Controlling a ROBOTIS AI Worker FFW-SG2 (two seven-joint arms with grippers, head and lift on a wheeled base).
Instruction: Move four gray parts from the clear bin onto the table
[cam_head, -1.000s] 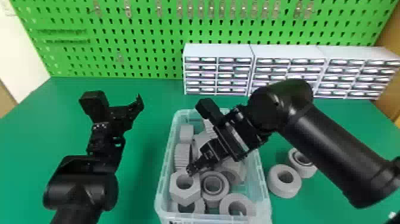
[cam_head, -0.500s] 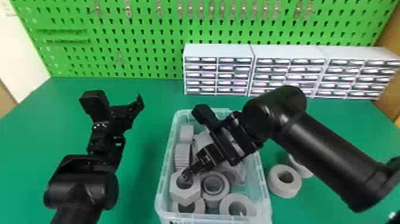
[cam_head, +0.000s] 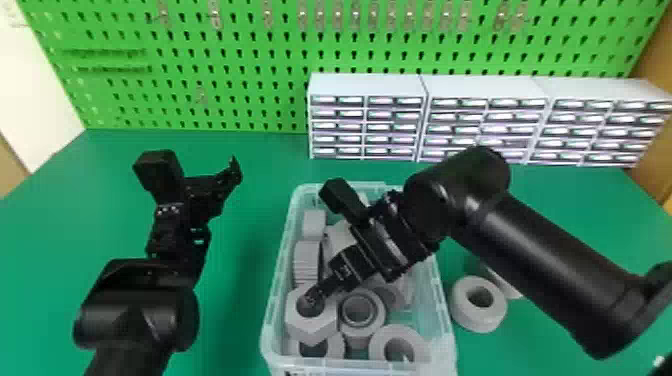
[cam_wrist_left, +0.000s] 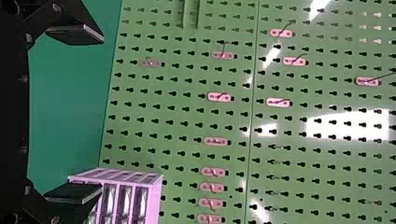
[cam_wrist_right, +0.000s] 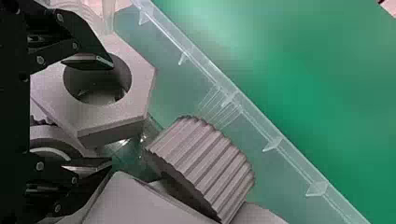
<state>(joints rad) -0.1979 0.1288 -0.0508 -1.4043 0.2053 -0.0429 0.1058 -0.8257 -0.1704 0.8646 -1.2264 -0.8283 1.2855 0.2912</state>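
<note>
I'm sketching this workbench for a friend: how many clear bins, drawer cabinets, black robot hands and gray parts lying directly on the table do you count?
Clear bins: 1
Drawer cabinets: 3
Black robot hands: 2
Gray parts directly on the table: 2, one partly hidden
Total: 8

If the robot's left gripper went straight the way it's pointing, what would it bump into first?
Probably the green pegboard, ahead of the open left gripper; the drawer unit looks off to one side, though depth is unclear.
</note>
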